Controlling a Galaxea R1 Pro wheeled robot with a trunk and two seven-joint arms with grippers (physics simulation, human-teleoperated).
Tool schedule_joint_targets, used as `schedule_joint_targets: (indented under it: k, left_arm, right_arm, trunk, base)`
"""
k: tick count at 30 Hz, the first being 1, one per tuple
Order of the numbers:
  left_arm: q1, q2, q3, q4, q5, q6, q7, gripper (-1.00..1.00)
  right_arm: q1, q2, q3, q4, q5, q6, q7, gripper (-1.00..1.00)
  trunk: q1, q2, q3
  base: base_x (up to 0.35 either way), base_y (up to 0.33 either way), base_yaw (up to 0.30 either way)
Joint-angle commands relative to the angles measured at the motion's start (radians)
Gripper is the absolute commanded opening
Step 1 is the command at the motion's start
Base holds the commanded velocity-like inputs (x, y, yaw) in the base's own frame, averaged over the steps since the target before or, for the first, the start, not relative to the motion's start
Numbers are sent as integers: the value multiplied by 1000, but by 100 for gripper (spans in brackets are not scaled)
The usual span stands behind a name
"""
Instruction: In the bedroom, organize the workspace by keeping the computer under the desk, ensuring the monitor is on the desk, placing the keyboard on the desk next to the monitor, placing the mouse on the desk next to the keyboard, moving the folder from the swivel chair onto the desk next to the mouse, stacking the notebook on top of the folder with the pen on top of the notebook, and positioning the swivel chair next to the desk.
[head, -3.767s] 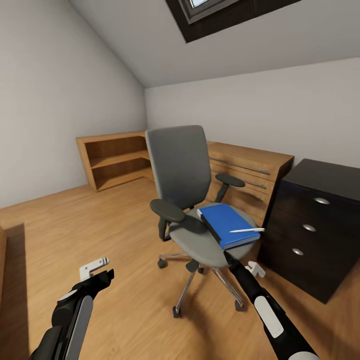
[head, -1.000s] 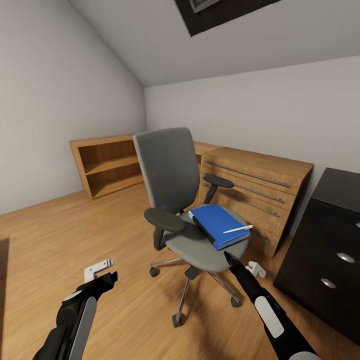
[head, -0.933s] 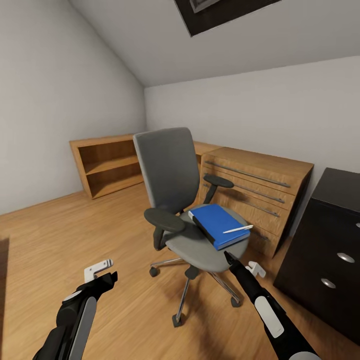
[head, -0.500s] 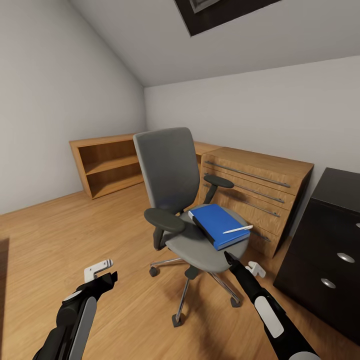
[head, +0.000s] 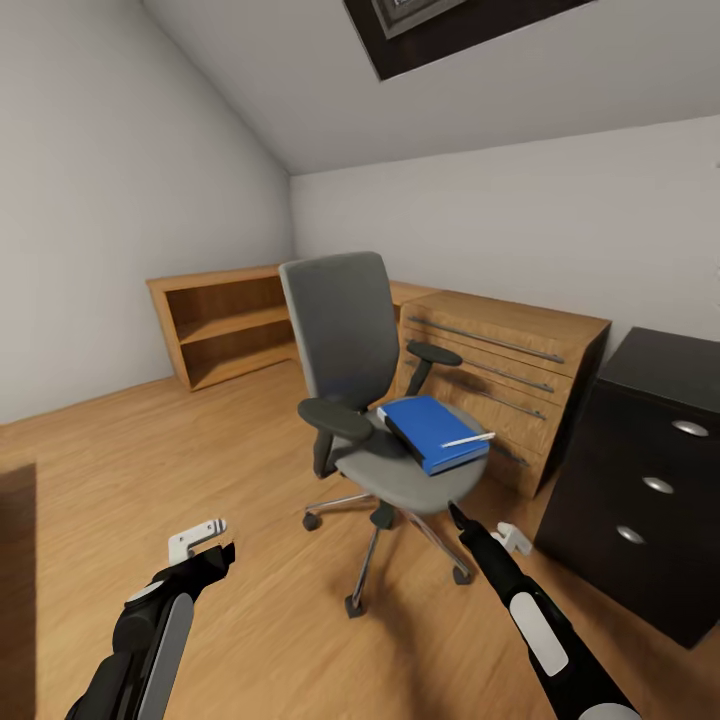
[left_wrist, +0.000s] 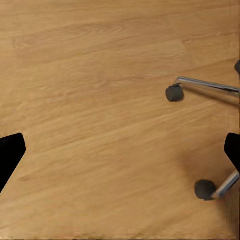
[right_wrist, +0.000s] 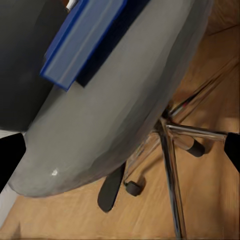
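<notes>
Swivel chair stands on the wood floor mid-room, its grey backrest upright, close in front of a wooden drawer unit. On the seat lies the blue folder with a white pen resting across its top. A black cabinet stands to the right of the drawer unit, and an open wooden shelf sits against the far left wall.

Left gripper hangs low over bare floor, well apart from the chair; its wrist view shows the dark fingertips spread to opposite edges, jaws released, with two chair castors beyond them, detail the head view hardly resolves.

Right gripper sits just below the seat's front edge, holding nothing. Its wrist view looks down at the seat's front edge, the folder lying on the seat, and the chrome base spokes; jaws released there too.
</notes>
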Motion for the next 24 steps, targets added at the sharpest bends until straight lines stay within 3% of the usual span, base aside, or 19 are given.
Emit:
schedule_joint_targets:
  k: [1,10,13,15,17,18,20,22,24]
  left_arm:
    - [-1,-1,1,-1,11,3,7,100]
    - [0,-2,-1,0,11,4,7,100]
    - [10,-3,-10,-2,11,5,6,100]
    - [39,-4,-50,0,11,6,7,100]
    - [79,-3,-122,26,11,5,10,100]
    - [138,-2,-189,83,10,-5,14,100]
    - [174,-1,-211,121,9,-46,15,100]
    - [211,1,-225,177,8,-154,14,100]
    - [228,4,-229,227,8,-257,12,100]
  right_arm:
    - [-1,0,-1,1,-10,1,5,100]
    - [-1,4,0,7,-8,-2,1,100]
    - [-1,12,1,54,11,-17,-44,100]
    - [-1,17,1,103,58,-44,-100,100]
    - [-1,16,0,136,136,-71,-152,100]
    - [2,12,-2,194,239,-92,-188,100]
    - [5,4,-3,244,288,-110,-207,100]
    - [6,-6,-3,314,329,-157,-230,100]
    - [7,-11,-2,371,346,-203,-239,100]
  trunk:
    - [-1,0,-1]
    - [-1,0,-1]
    - [-1,0,-1]
    - [-8,14,5]
    - [-16,28,12]
    - [-20,35,15]
    - [-28,49,21]
    - [-35,63,27]
    - [-43,77,34]
  base:
    - [-330,0,0]
    - [-307,0,0]
    - [-94,0,0]
    - [-30,0,0]
    - [-12,0,0]
    - [-3,0,0]
    - [-2,0,0]
    - [-1,0,0]
    - [0,0,0]
